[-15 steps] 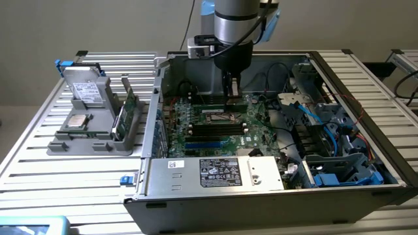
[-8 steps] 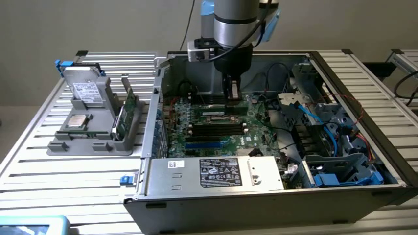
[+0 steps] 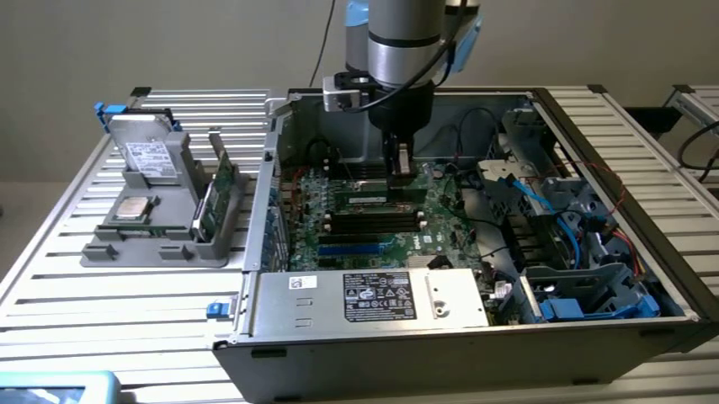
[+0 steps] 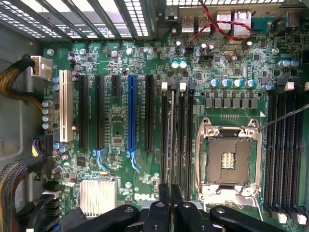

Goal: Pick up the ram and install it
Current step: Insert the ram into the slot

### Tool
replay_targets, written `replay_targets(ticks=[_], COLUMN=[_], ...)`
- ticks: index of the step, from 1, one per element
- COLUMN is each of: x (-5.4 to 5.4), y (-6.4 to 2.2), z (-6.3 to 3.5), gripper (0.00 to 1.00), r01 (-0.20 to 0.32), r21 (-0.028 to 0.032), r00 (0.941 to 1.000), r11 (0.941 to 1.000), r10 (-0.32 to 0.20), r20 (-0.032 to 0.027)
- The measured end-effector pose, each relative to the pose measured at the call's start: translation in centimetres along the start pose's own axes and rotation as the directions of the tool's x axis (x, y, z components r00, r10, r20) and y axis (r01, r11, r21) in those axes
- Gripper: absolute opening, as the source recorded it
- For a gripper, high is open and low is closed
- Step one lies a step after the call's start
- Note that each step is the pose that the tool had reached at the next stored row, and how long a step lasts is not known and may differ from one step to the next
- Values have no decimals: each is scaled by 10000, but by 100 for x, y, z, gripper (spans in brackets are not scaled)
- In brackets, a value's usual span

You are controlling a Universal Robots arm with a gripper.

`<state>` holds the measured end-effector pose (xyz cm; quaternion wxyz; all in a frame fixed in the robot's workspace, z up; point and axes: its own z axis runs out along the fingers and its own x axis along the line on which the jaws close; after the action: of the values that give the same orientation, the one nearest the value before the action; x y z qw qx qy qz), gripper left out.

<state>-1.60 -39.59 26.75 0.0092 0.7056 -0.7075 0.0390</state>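
Observation:
My gripper (image 3: 399, 168) reaches straight down into the open computer case (image 3: 258, 278), over the black memory slots (image 3: 365, 220) of the green motherboard (image 3: 450, 202). The ram (image 3: 362, 197), a narrow green stick, stands on edge along one of those slots. In the wrist view the ram (image 4: 172, 140) is seen edge-on, between white-clipped slots (image 4: 183, 121) beside the empty processor socket (image 4: 228, 159). My gripper (image 4: 169, 203) is shut on the ram's near end, its two black fingers (image 4: 158, 215) close together. Whether the stick is fully seated in the slot I cannot tell.
A grey parts tray (image 3: 146, 252) on the exterior view's left holds a hard drive (image 3: 146, 156), a square silver chip (image 3: 135, 208) and upright green cards (image 3: 219, 181). A labelled metal box (image 3: 376, 295) lies at the case's front. Blue cables (image 3: 528, 194) and drive bays crowd the exterior view's right.

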Motion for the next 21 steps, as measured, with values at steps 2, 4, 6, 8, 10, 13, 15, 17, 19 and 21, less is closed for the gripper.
replay_targets(ticks=[2,4,6,8,10,13,15,17,19,21], x=[-1,1,4,9,8,7,6,6,5,5], y=[1,1,2,2,4,5,7,9,10,10], z=[22,39,50,57,72,92,101,108,112,113], gripper=[13,13,13,13,13,13,13,13,13,13], r01=[2,4,6,8,9,19,29,34,37,46], r21=[3,4,5,4,4,5,5,-9,-36,-56], r00=[10000,10000,9999,9998,9997,9997,9997,9997,9997,9997], r11=[10000,10000,10000,10000,10000,10000,10000,10000,10000,10000], r10=[-2,-4,-6,-8,-9,-19,-29,-34,-38,-47], r20=[-44,-85,-133,-191,-242,-252,-253,-253,-254,-252])
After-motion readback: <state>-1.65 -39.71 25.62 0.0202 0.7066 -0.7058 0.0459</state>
